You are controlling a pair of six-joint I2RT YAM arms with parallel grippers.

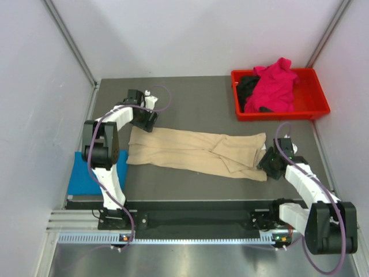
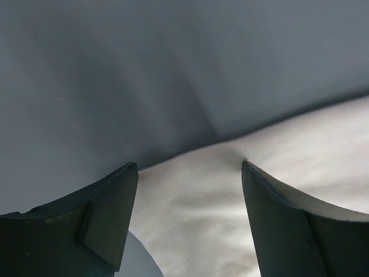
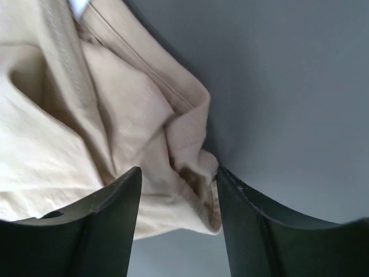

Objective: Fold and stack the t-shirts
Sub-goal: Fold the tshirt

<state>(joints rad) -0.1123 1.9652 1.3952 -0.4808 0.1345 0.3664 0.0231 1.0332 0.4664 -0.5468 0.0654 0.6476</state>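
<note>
Beige t-shirt [image 1: 196, 151] lies stretched lengthwise across the dark matte table [image 1: 190, 107], with a gripper at each end.
Left gripper [image 1: 145, 119] at far-left corner: jaws wide apart, smooth hem between them, nothing pinched. Right gripper [image 1: 270, 163] at right end: jaws narrower, a bunched fine-knit fold fills the gap; cannot tell if clamped. Red tray [image 1: 282, 115], rigid plastic, far right, holds a crumpled magenta t-shirt [image 1: 274, 86] and a black t-shirt [image 1: 247, 86]. Blue t-shirt [image 1: 81, 176], folded flat, sits at the near-left edge, partly under the left arm.
</note>
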